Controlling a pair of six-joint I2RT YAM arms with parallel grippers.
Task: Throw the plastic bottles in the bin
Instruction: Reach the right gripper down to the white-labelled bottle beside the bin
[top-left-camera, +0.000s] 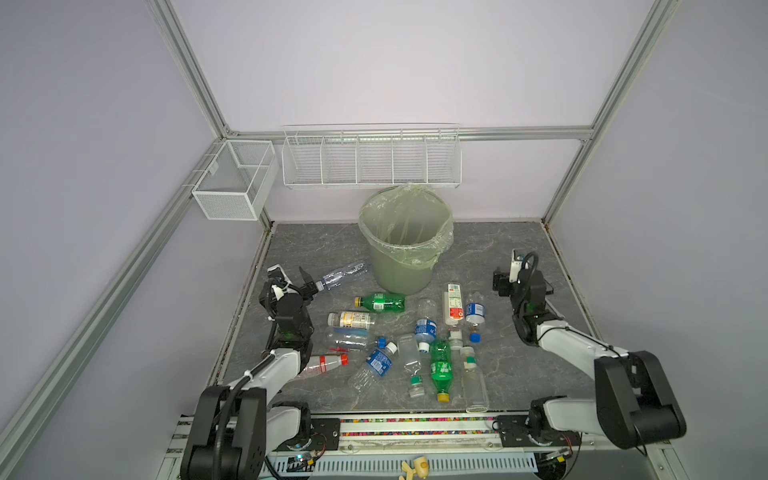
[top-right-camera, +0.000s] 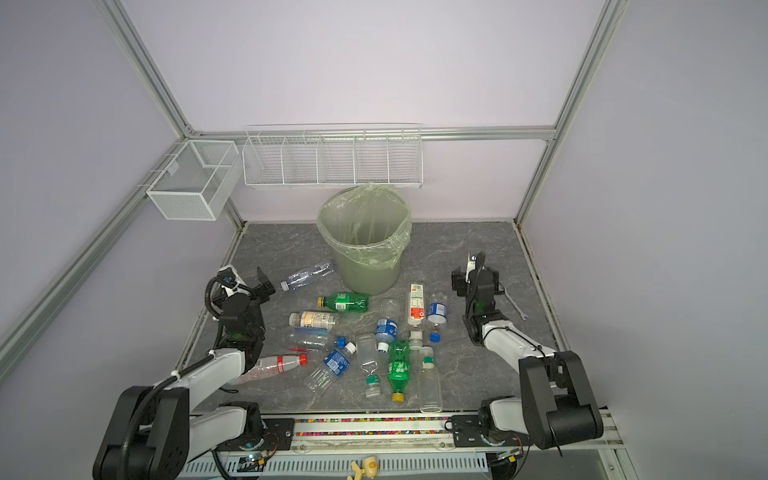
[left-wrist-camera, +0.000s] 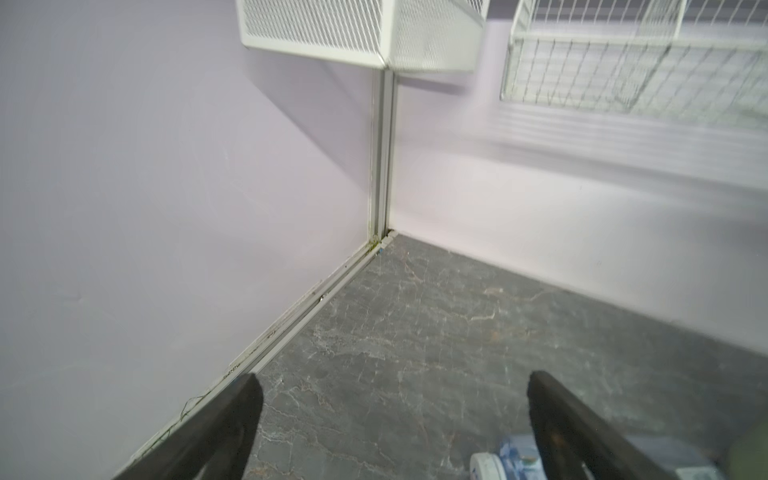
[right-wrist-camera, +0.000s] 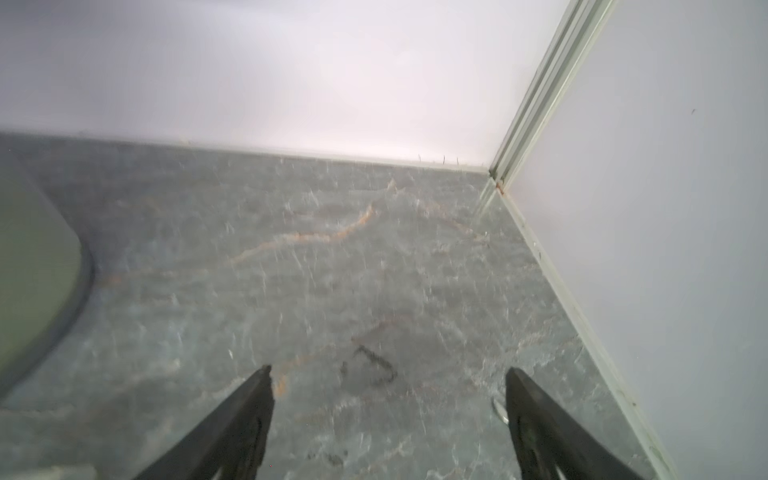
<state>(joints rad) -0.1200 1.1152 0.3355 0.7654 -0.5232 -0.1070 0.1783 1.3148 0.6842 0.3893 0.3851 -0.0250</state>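
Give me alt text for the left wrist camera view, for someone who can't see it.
The left tool stands wide open, its dark fingers over a grey marbled table, with a clear bottle, white-capped and blue-labelled, peeking in beside one finger. Beyond, lilac walls meet at a corner post near a white mesh basket and a wire rack.

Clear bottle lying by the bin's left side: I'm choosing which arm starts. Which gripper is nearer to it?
Left. The left gripper, open, sits right at the clear bottle's capped end; the right gripper, open, is far off on the bin's other side.
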